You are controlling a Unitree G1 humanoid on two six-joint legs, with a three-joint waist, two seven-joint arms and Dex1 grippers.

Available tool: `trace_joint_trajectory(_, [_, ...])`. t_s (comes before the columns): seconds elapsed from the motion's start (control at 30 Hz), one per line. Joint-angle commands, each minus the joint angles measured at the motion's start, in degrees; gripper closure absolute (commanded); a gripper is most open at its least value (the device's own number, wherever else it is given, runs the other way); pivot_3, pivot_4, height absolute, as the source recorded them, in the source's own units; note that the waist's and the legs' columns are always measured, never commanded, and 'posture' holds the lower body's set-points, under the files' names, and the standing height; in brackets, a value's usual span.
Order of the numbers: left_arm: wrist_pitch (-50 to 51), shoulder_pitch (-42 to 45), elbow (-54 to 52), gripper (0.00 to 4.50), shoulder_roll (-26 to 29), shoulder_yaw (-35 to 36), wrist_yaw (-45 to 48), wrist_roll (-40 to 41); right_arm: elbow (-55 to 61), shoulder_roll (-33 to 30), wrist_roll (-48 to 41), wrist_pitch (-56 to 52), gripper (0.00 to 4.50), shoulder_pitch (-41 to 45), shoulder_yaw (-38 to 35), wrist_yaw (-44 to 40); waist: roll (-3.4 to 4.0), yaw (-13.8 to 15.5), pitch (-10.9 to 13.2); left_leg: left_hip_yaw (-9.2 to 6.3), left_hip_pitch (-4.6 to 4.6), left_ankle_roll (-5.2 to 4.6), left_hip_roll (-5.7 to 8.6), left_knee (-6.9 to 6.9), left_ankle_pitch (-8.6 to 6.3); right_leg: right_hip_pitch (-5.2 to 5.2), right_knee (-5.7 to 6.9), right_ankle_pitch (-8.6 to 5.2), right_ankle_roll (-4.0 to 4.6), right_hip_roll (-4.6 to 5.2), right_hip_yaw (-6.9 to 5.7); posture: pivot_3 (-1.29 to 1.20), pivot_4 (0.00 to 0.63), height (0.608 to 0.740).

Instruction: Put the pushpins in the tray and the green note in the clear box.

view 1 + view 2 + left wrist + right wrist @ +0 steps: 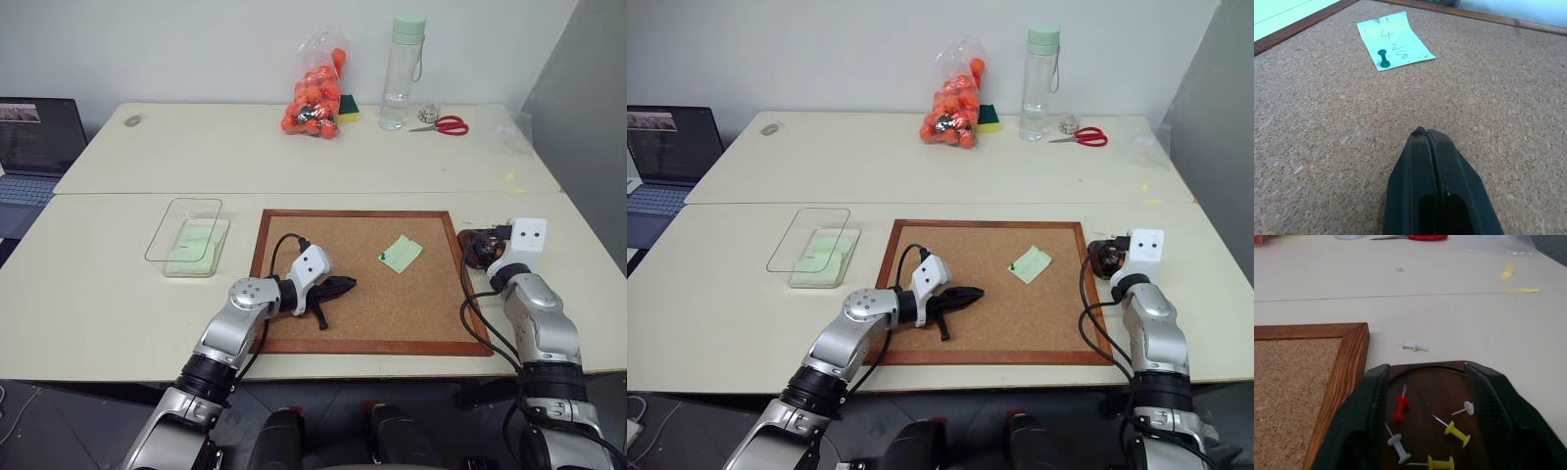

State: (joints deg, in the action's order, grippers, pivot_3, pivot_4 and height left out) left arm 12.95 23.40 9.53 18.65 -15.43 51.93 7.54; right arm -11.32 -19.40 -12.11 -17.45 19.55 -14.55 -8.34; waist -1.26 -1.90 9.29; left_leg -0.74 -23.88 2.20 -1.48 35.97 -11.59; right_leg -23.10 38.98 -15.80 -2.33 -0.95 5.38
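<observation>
The green note [402, 254] lies on the corkboard [372, 347], pinned at one edge by a green pushpin [1383, 58]. My left gripper [345, 286] hovers shut over the cork, short of the note and pointing at it. My right gripper [1427, 369] stands open just past the board's right edge, a finger on each side of the dark brown tray [1425, 396]. In the tray lie a red pushpin [1400, 407], yellow ones [1457, 432] and whitish ones [1399, 445]. One whitish pushpin [1413, 346] lies on the table beyond the tray. The clear box [199, 251], left of the board, holds pale green paper.
A clear lid [182, 225] leans on the box. Along the back table stand a bag of orange balls [315, 98], a sponge [349, 110], a tall bottle [403, 73] and red scissors [448, 124]. A laptop [34, 142] sits at far left.
</observation>
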Motion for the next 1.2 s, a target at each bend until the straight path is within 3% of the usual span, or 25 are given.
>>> trace_joint_trajectory(0.03, [0.39,-0.40,1.13,4.50,-0.06,-1.19,0.23,-0.88,4.71,-0.85,0.04,1.33,0.93,-0.08,-0.43,-0.67,0.00,0.00,0.00,0.00,0.00,0.00,0.00,0.00,0.00,0.00,0.00,0.00,0.00,0.00,0.00,0.00,0.150,0.740])
trace_joint_trajectory(0.07, [0.38,-0.40,1.14,4.50,-0.07,-1.21,0.26,-0.88,5.62,-1.05,0.03,1.77,0.78,-0.41,0.36,-1.89,0.00,0.00,0.00,0.00,0.00,0.00,0.00,0.00,0.00,0.00,0.00,0.00,0.00,0.00,0.00,0.00,0.150,0.740])
trace_joint_trajectory(0.37, [0.14,-0.32,1.56,4.50,-0.11,-1.22,0.23,-0.97,20.37,-3.30,-5.15,4.83,0.78,-8.53,13.72,-24.98,0.01,0.02,-0.01,-0.05,-0.02,0.00,0.01,-0.01,0.00,0.01,-0.02,-0.01,0.00,-0.02,-0.05,0.00,0.150,0.740])
trace_joint_trajectory(0.57, [-0.13,-0.28,1.75,4.50,-0.33,-1.19,-0.06,-0.99,18.92,-0.90,-4.99,4.59,0.78,-7.87,17.63,-26.59,0.01,0.05,0.00,-0.03,-0.01,0.00,0.00,0.03,0.00,0.01,-0.02,0.01,-0.04,-0.01,-0.03,0.00,0.150,0.740])
trace_joint_trajectory(1.0, [0.14,-1.26,0.63,4.50,-0.36,-1.01,-0.49,-0.92,3.42,3.23,0.22,8.16,0.78,-1.62,20.49,-25.94,0.00,0.00,-0.01,-0.03,0.01,0.00,0.00,0.01,0.00,0.00,-0.02,0.01,-0.03,-0.02,-0.05,0.00,0.150,0.740])
trace_joint_trajectory(1.2, [0.37,-1.62,0.02,4.50,-0.20,-0.96,-0.66,-0.87,1.43,4.38,0.00,8.83,1.90,-0.20,19.27,-25.77,0.00,-0.06,-0.01,-0.03,0.01,0.00,0.00,0.02,0.00,0.01,-0.01,0.01,-0.03,-0.03,-0.04,0.00,0.150,0.740])
